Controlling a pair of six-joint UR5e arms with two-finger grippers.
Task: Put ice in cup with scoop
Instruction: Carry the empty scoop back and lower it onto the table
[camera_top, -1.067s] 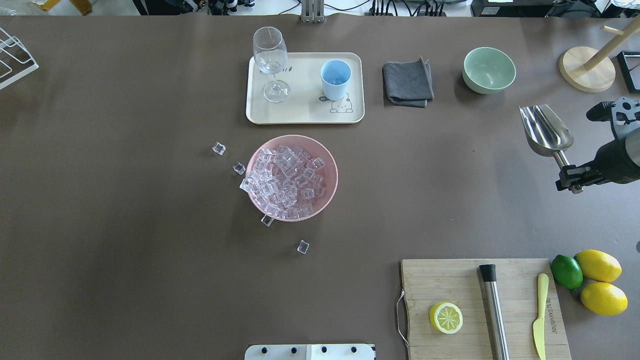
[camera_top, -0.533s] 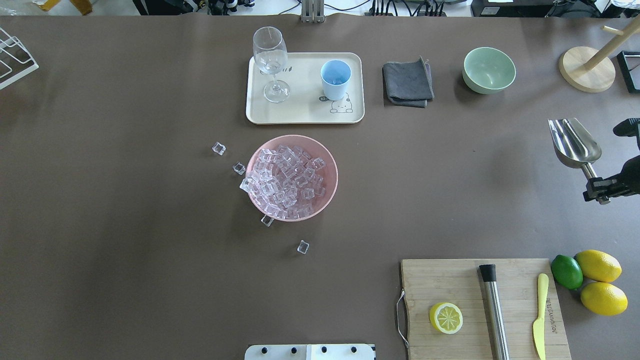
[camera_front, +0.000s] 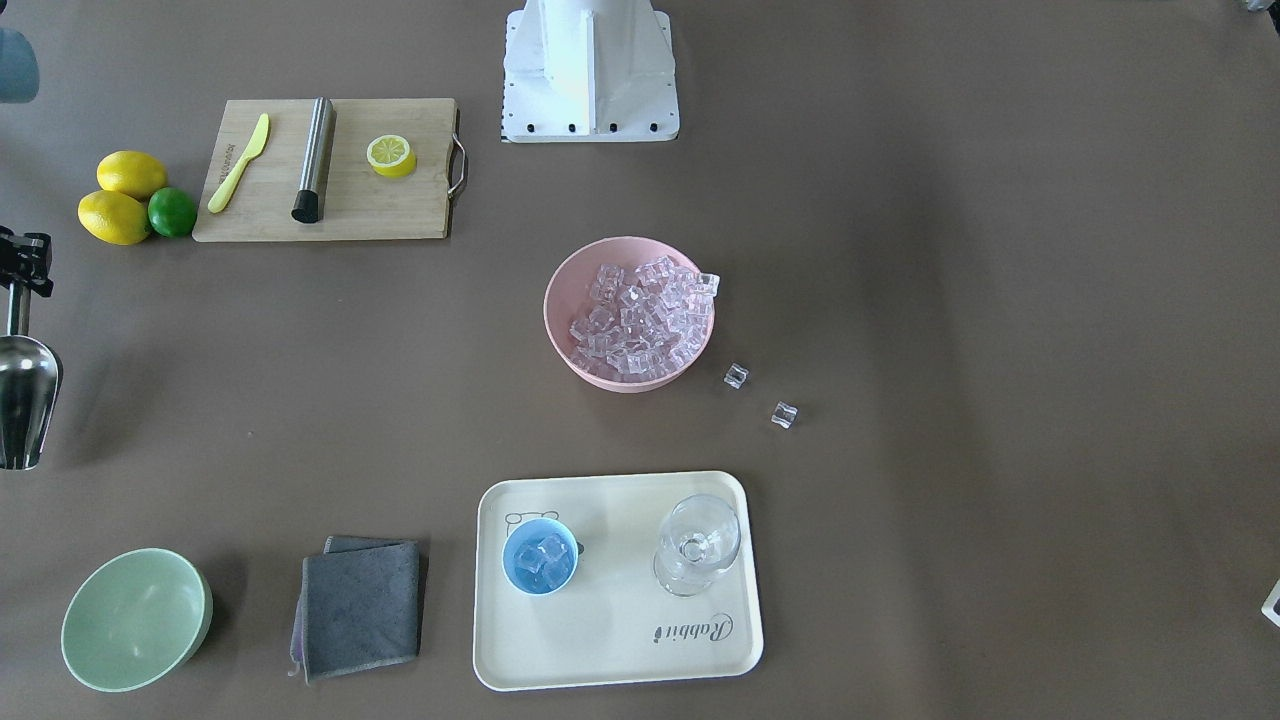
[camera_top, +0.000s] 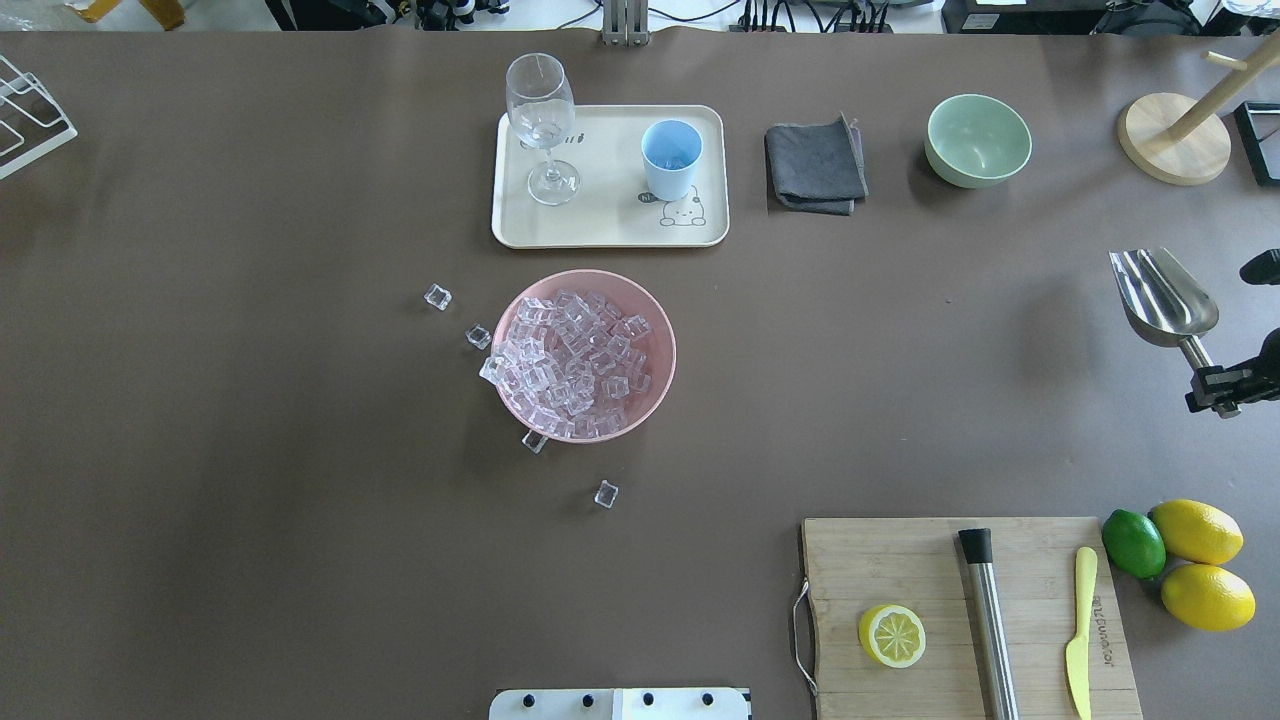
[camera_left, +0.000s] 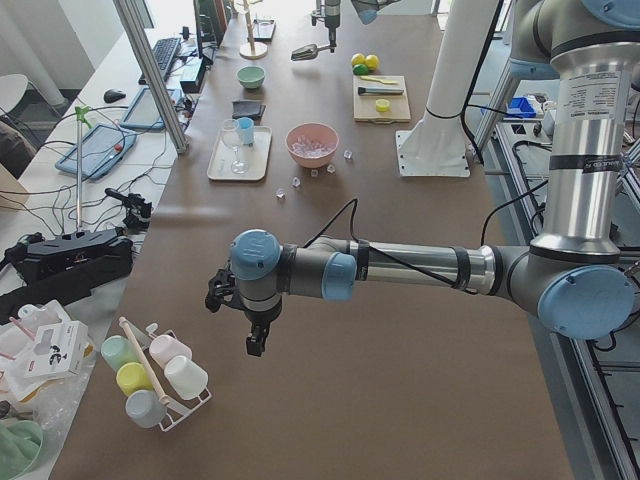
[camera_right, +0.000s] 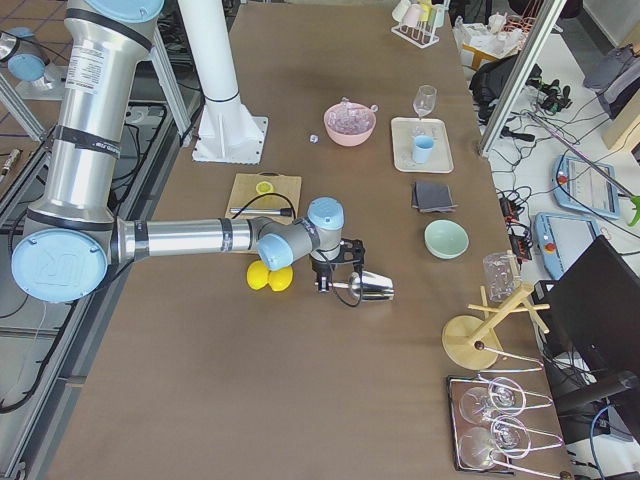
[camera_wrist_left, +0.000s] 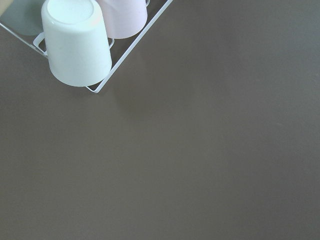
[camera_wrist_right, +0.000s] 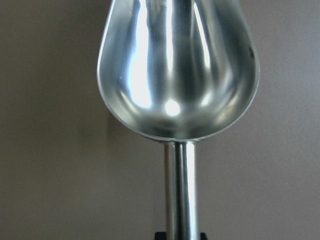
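Observation:
The shiny steel scoop (camera_top: 1165, 305) hangs empty above the table at the far right, trough pointing away from me. My right gripper (camera_top: 1215, 392) is shut on its handle. The scoop fills the right wrist view (camera_wrist_right: 177, 70) and shows at the left edge of the front view (camera_front: 25, 400). The light-blue cup (camera_top: 671, 158) stands on the cream tray (camera_top: 520, 225) with a few ice cubes in it (camera_front: 540, 556). Ice (camera_top: 575, 360) fills the pink bowl (camera_top: 662, 330); several cubes lie loose around it. My left gripper (camera_left: 255, 340) shows only in the exterior left view; I cannot tell its state.
A wine glass (camera_top: 541, 110) shares the tray. A grey cloth (camera_top: 815, 165), a green bowl (camera_top: 977, 140) and a wooden stand (camera_top: 1175, 135) line the far edge. A cutting board (camera_top: 900, 560) with a steel cylinder (camera_top: 988, 620) lies near right. A cup rack (camera_wrist_left: 75, 45) sits by the left gripper.
My right gripper has carried the scoop to the right and slightly toward me, almost to the overhead view's right edge. Nothing else has moved.

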